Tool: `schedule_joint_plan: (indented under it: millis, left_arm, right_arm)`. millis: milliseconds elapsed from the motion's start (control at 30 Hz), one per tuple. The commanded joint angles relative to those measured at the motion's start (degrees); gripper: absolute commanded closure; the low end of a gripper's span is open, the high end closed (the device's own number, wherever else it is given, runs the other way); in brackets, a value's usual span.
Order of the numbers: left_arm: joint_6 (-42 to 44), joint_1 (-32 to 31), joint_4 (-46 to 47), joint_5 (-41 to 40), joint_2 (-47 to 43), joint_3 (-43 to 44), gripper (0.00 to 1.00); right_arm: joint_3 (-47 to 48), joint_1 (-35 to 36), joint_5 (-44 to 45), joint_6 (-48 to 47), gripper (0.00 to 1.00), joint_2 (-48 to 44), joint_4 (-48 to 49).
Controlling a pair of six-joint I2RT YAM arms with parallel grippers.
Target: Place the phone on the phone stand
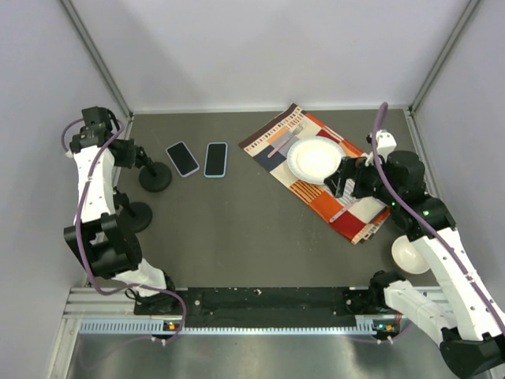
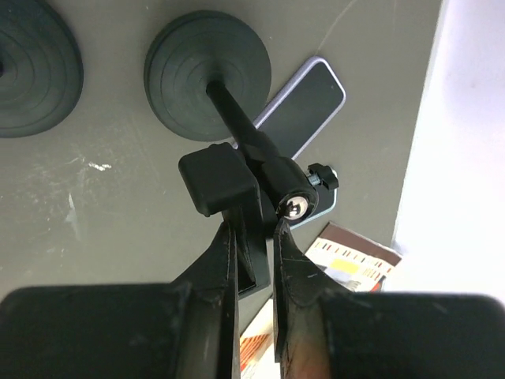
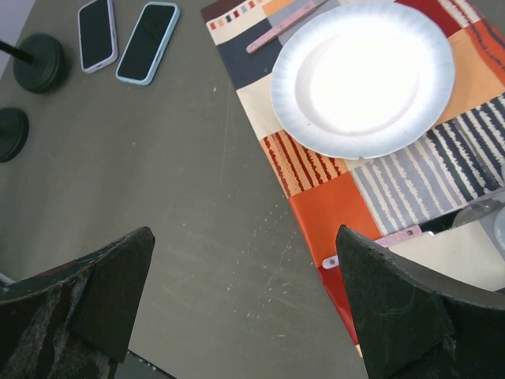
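Note:
Two phones lie flat at the table's back left: one in a lavender case point(image 1: 182, 158) and one in a light blue case point(image 1: 215, 159). The black phone stand point(image 1: 155, 177) stands just left of them, with a round base point(image 2: 207, 75) and a thin rod up to its head point(image 2: 229, 181). My left gripper point(image 2: 254, 253) is shut on the head of that stand. The lavender phone point(image 2: 304, 106) shows behind the stand. My right gripper point(image 3: 245, 276) is open and empty, hovering over the table by the cloth's edge, far from both phones point(image 3: 96, 31) point(image 3: 147, 41).
A second black round stand base point(image 1: 136, 215) sits nearer the left arm. A patterned cloth point(image 1: 331, 201) at the back right carries a white paper plate point(image 1: 315, 159) and pink utensils. A white bowl point(image 1: 410, 254) sits at the right near the edge.

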Motion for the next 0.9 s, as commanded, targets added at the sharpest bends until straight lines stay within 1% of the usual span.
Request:
schedule_joint_plan:
  millis: [0, 67, 100, 167, 200, 233, 267, 300, 367, 400, 467, 500, 533, 567, 600, 667, 700, 867]
  left_arm:
    - [3.86, -0.79, 1.09, 5.52, -9.95, 5.30, 1.00]
    - [3.60, -3.69, 0.47, 5.95, -12.42, 3.02, 1.00]
    - [3.08, -4.83, 0.29, 5.78, -15.13, 1.70, 1.00]
    - [0.02, -9.39, 0.20, 5.26, -17.96, -3.21, 1.00]
    - [-1.48, -13.67, 0.20, 4.12, -20.40, -4.97, 1.00]
    - [-3.06, -16.24, 0.38, 3.33, -21.39, -7.77, 1.00]
    - [-6.21, -19.31, 0.64, 2.36, -22.18, -9.02, 1.00]
    - [-7.90, -25.17, 0.73, -0.26, -22.97, -9.90, 1.00]
    - [-12.80, -30.65, 0.82, -2.29, -22.98, -11.66, 1.00]
    - [-14.32, -35.64, 0.65, -4.13, -22.20, -12.02, 1.00]
    - [-18.96, -40.58, 0.56, -6.77, -20.88, -12.46, 1.00]
    - [-20.47, -44.87, 0.47, -8.00, -20.17, -12.37, 1.00]
    - [-21.79, -46.92, 0.21, -10.63, -19.64, -11.94, 1.00]
    - [-24.41, -48.59, -0.32, -11.52, -18.42, -11.58, 1.00]
    - [-25.66, -52.09, -0.41, -12.75, -17.80, -10.97, 1.00]
    - [-28.38, -55.36, -0.50, -15.92, -15.35, -9.92, 1.00]
    - [-29.00, -58.07, -0.50, -16.45, -14.37, -8.43, 1.00]
    - [-31.11, -64.07, -2.60, -19.08, -5.86, -2.01, 1.00]
  right_arm:
    - [-1.41, 0.30, -6.55, -1.78, 0.01, 2.08, 2.42]
    - [-2.29, 1.61, -9.18, -3.18, 0.01, 3.31, 3.82]
    - [-3.26, 3.28, -9.28, -3.71, 0.01, 3.67, 4.26]
    - [-4.14, 5.57, -9.72, -4.85, 0.01, 3.85, 6.02]
    - [-5.19, 6.71, -9.64, -5.20, 0.01, 3.76, 6.81]
    - [-5.63, 9.16, -9.37, -5.29, 0.01, 3.24, 7.51]
    - [-6.51, 10.05, -9.20, -5.30, 0.01, 3.06, 9.17]
    - [-6.95, 11.02, -9.72, -5.12, 0.01, 2.79, 9.97]
    - [-7.83, 13.65, -10.16, -4.86, 0.01, 2.01, 12.25]
    - [-8.18, 14.53, -9.99, -4.86, 0.01, 1.65, 13.05]
    - [-9.32, 16.65, -9.20, -4.42, 0.01, 0.60, 14.54]
    - [-9.76, 17.09, -9.02, -4.16, 0.01, 0.33, 15.68]
    - [-10.12, 17.53, -8.76, -3.63, 0.01, 0.07, 15.95]
    - [-10.56, 17.79, -8.67, -3.45, 0.01, -0.02, 16.22]
    - [-10.82, 17.88, -8.67, -3.36, 0.01, -0.19, 16.31]
    - [-11.35, 18.15, -8.58, -3.01, 0.01, -0.20, 16.31]
    - [-11.52, 18.15, -8.49, -2.84, 0.01, -0.11, 16.31]
    - [-12.23, 18.06, -6.30, -1.87, 0.01, -0.46, 16.13]
